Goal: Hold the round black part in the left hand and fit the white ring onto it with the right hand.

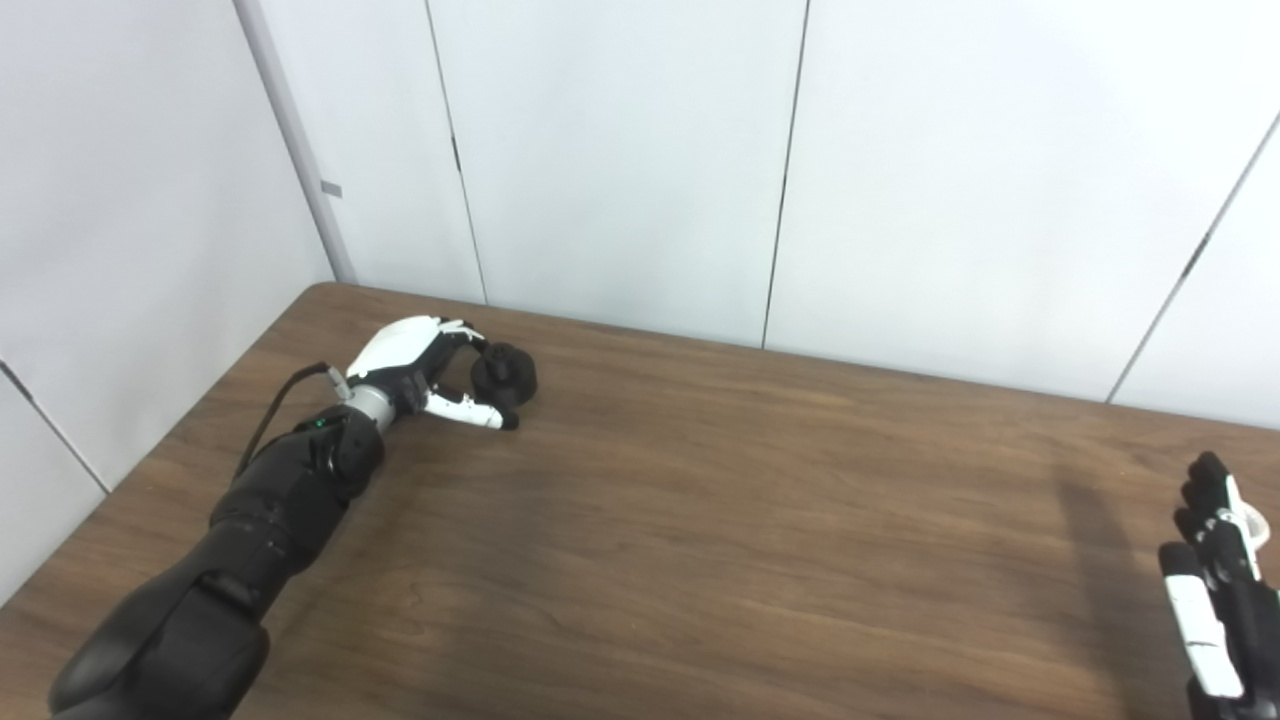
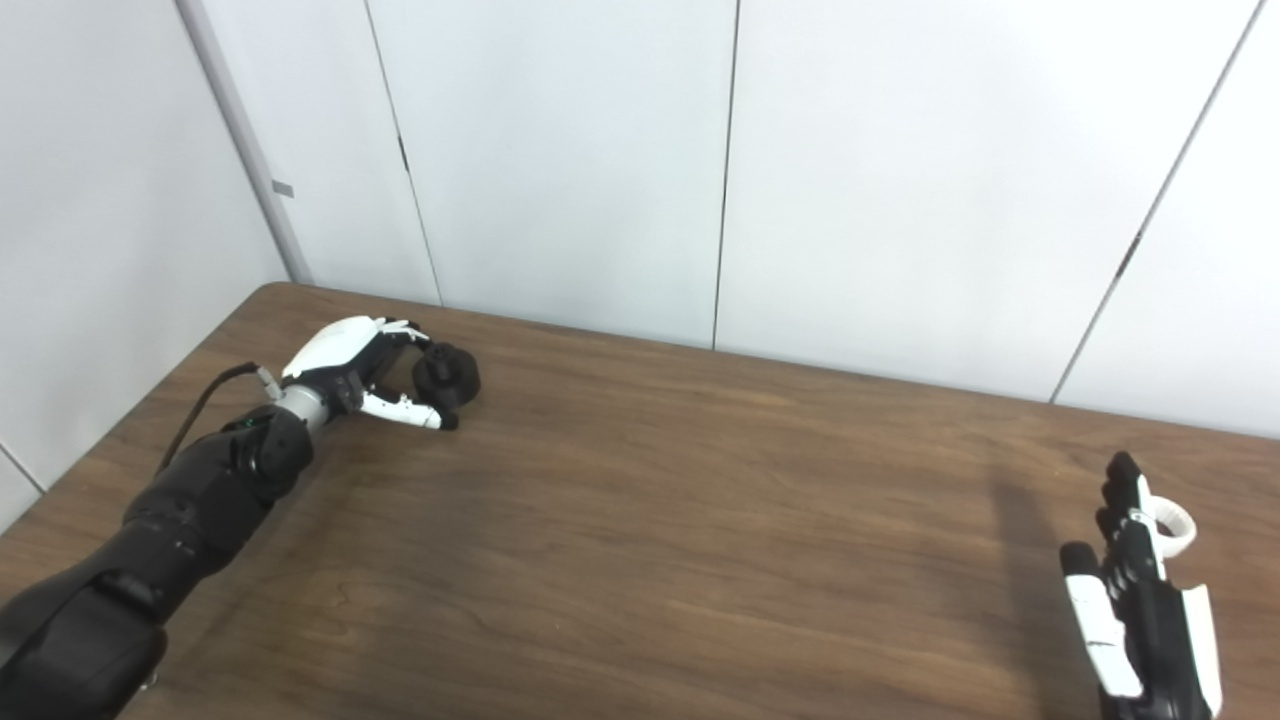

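While my left hand [image 2: 345, 372] curls loosely around the round black part [image 2: 447, 376] on the tabletop [image 2: 700, 500], it isn't clamped. My right hand [image 2: 1135, 610] stands open, fingers straight, clear of the white ring [image 2: 1172, 527].

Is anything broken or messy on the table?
Nothing looks broken or spilled. The left hand curls around the round black part on the wooden table. The white ring lies far across the table, just behind the right hand, which holds nothing.

Sitting at ten o'clock: round black part [image 2: 446, 375], stepped, knob-like. Lying flat at four o'clock, near the edge: small white ring [image 2: 1172, 527].
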Motion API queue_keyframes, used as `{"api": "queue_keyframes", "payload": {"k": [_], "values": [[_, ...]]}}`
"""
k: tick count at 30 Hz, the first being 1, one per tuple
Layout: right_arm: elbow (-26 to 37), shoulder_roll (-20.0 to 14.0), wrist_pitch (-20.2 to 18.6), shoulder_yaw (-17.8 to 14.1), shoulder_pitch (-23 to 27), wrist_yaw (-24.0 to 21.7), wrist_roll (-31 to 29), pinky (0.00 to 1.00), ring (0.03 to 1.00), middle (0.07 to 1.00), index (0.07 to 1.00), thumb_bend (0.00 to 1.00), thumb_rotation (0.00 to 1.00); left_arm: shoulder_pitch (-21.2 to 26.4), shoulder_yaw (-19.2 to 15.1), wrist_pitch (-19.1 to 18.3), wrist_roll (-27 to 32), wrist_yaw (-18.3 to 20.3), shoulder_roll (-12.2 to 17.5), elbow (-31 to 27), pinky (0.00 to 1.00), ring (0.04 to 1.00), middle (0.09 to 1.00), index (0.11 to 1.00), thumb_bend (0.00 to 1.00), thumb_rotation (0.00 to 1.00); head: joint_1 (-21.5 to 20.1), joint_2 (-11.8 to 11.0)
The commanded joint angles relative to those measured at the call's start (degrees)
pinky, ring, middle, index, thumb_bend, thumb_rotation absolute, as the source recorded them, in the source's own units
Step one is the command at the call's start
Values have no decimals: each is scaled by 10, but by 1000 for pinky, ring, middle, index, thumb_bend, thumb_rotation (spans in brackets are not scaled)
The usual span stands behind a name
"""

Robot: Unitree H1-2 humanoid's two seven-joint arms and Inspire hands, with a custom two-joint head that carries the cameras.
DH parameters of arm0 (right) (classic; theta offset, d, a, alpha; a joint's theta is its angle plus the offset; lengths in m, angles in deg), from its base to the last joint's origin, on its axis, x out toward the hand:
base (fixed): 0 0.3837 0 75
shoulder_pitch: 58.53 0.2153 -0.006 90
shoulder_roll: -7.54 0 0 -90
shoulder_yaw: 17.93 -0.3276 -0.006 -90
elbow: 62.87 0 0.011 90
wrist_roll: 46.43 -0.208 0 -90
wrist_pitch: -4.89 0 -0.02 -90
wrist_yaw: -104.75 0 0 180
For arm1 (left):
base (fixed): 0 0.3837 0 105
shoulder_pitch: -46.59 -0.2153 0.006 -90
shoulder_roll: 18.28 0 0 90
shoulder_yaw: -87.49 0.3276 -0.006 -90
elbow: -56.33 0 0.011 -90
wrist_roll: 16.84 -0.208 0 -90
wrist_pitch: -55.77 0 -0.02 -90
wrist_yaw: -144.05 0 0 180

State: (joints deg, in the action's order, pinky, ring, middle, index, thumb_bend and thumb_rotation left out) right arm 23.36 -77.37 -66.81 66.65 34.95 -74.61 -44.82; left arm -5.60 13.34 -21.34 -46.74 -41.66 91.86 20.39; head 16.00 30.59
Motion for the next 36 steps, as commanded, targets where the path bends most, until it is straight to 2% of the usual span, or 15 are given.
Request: {"api": "queue_keyframes", "payload": {"k": [1, 6, 12, 17, 24, 36], "values": [[-24, 15, 0, 7, -38, -2, -4, 983, 1000, 1000, 996, 412, 840, 27, 5, 21, -5, -6, 0, 5, 1000, 1000, 941, 773, 1000, 374, 1, 0], [-28, 17, 6, 7, -38, 2, 1, 979, 1000, 1000, 991, 404, 842, 33, 11, 23, -4, -3, 0, 15, 1000, 1000, 938, 763, 1000, 361, -2, 0], [-27, 20, 6, 5, -38, 6, 9, 992, 1000, 999, 985, 443, 853, 36, 13, 27, -3, -4, -1, 14, 1000, 999, 926, 739, 1000, 354, 0, 1], [-26, 20, 4, 4, -37, 4, 3, 1000, 1000, 1000, 984, 434, 854, 37, 15, 22, -5, -1, 0, 7, 1000, 996, 915, 720, 1000, 320, 2, 2], [-30, 17, 6, 2, -36, 4, 1, 1000, 1000, 1000, 987, 415, 828, 35, 15, 21, -5, -1, 3, 4, 1000, 994, 904, 704, 1000, 319, 4, 1], [-35, 13, 5, 1, -34, 3, 2, 1000, 1000, 1000, 987, 405, 839, 32, 12, 15, -4, 5, 8, -4, 1000, 984, 891, 700, 1000, 309, 7, 3]]}}
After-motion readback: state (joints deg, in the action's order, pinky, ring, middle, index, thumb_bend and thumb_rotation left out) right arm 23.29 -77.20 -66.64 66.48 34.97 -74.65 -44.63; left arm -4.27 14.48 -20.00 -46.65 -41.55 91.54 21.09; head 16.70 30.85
